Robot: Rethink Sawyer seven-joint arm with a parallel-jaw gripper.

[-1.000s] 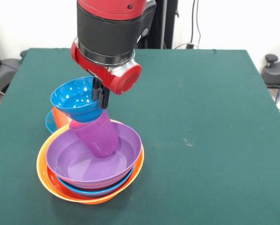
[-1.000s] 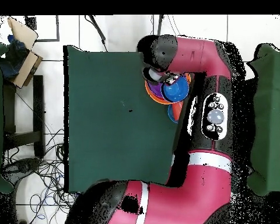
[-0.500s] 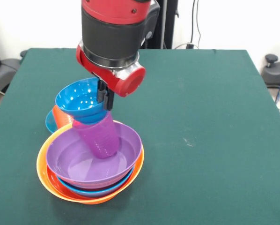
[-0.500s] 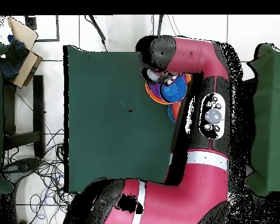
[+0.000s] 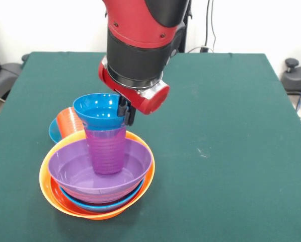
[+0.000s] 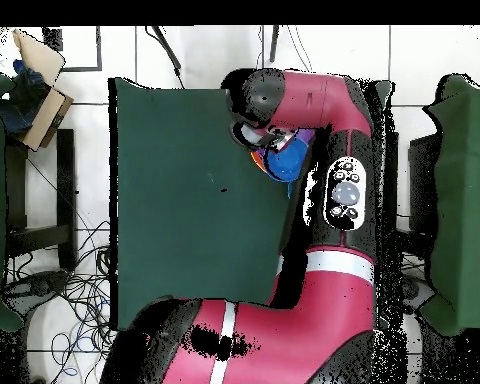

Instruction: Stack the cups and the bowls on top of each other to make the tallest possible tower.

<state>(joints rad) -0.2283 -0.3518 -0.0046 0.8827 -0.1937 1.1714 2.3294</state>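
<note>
**Blue bowl held on top of purple cup in the bowl stack**

At the left of the front view, an orange cup (image 5: 70, 122) lies on its side in a light blue bowl (image 5: 53, 132) on the green table (image 5: 231, 126), just behind the stack. Beside it, the tower (image 5: 96, 177) sits near the table's front left part: a big yellow-orange bowl (image 5: 49, 190) at the bottom, a blue bowl (image 5: 102, 205) nested in it, and a purple bowl (image 5: 70, 174) on top of those. A purple cup (image 5: 106, 149) stands upright inside the purple bowl. A small blue bowl (image 5: 99, 110) rests in the cup's mouth, roughly level.

The gripper (image 5: 126, 111) comes down at the small blue bowl's right rim, and its dark fingers (image 5: 124, 108) are closed narrowly on that rim. The red and black arm (image 5: 140, 45) rises above it and hides the table behind.

To the right of the stack the green cloth is bare all the way to the right edge and the far edge.

In the overhead view the arm (image 6: 314, 100) covers most of the stack; most of the small blue bowl (image 6: 289, 160) shows beside it, near the table's edge.
</note>
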